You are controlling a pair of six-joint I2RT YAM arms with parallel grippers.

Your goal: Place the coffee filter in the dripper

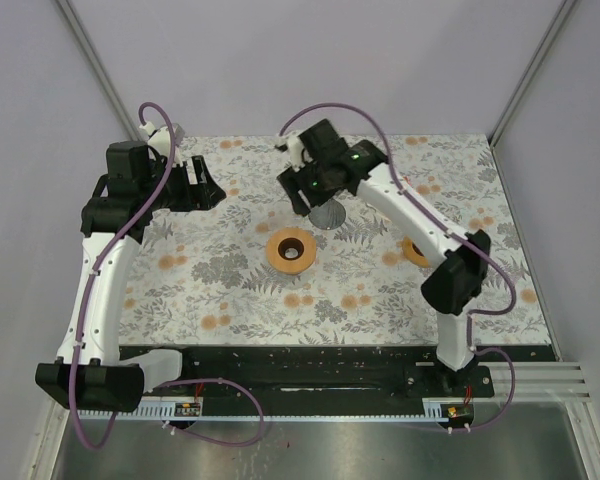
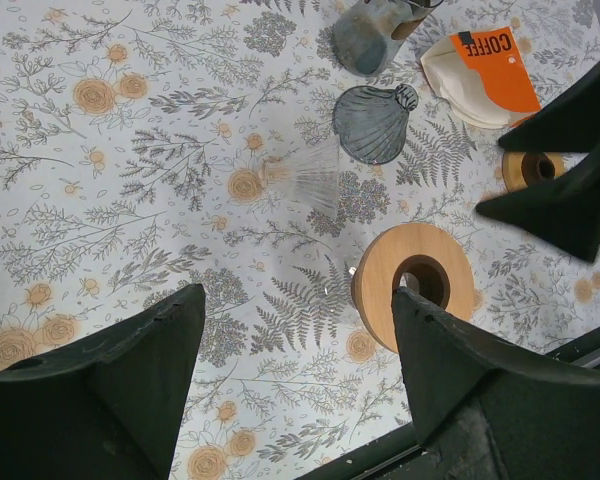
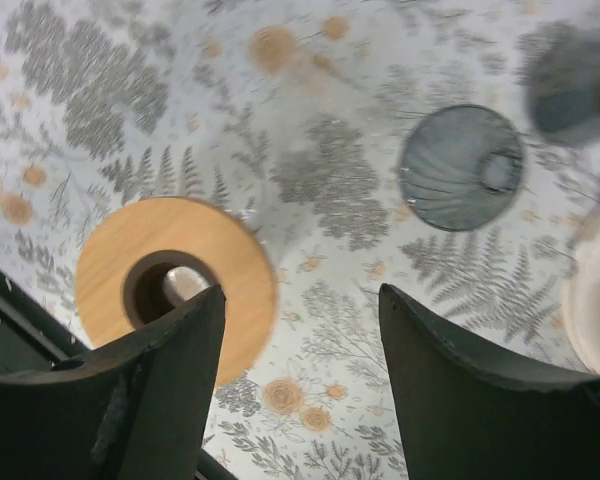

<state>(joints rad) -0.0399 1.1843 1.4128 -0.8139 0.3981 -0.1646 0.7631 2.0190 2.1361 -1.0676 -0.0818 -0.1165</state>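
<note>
We've got the coffee filter over on the right side of the table. It's a cream-white paper fan with a rounded edge and an orange label reading COFFEE across it, lying flat on the flowered cloth. Near it sits a small wooden ring, and a smoky grey ribbed glass piece lies close by too. Nothing is touching the filter. From the top view we can't make it out, because the right arm covers that patch.

The left gripper hangs with its jaws spread wide and nothing between them. The right gripper has its jaws parted above the table, empty as well. Partly behind one of its fingers we see the dripper, a wooden ring with a dark hole, mid-table and well apart from the filter.
</note>
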